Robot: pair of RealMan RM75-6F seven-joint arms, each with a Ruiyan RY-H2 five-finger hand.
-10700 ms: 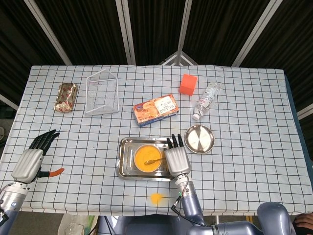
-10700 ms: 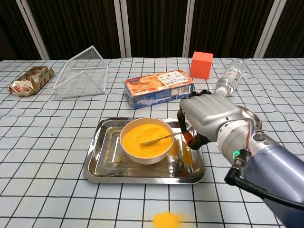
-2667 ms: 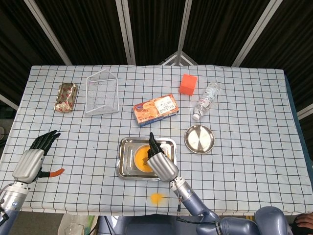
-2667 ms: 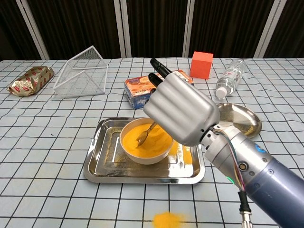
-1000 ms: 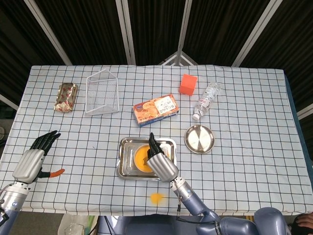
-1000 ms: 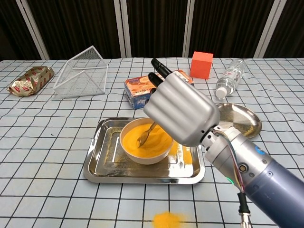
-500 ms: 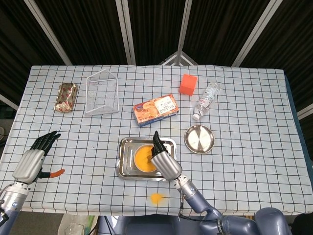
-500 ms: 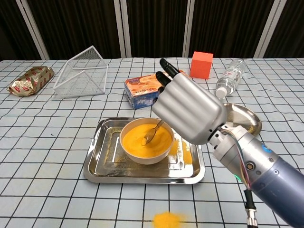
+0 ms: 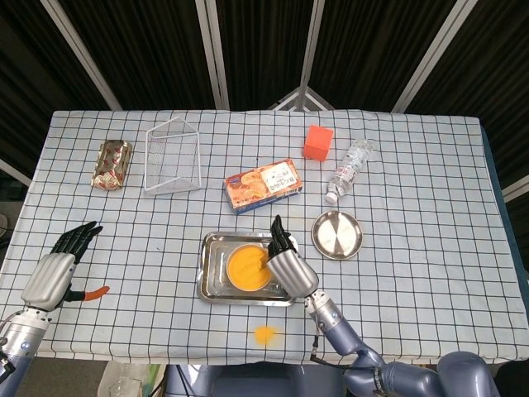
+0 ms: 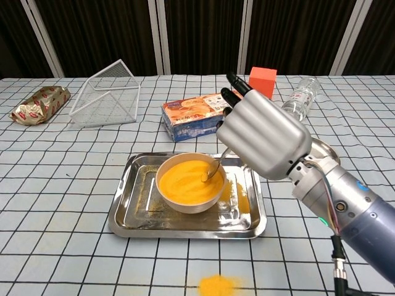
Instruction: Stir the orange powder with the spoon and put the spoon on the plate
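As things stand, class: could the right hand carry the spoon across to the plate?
Probably yes. The right hand holds the spoon over the bowl, and the plate lies bare beside the tray.

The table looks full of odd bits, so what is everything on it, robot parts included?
bowl: one, white, filled with orange powder, in the tray
spoon: one, metal, tip in the powder
tray: one, steel, front centre
plate: one, steel, right of the tray
spilled powder: one orange heap, front edge
box: one, blue-orange, behind the tray
cube: one, orange, at the back, just right of centre
bottle: one, clear, lying beside the cube
wire basket: one, white, far left
snack packet: one, gold-red, far left
left hand: one, fingers spread, front left
right hand: one, holding the spoon
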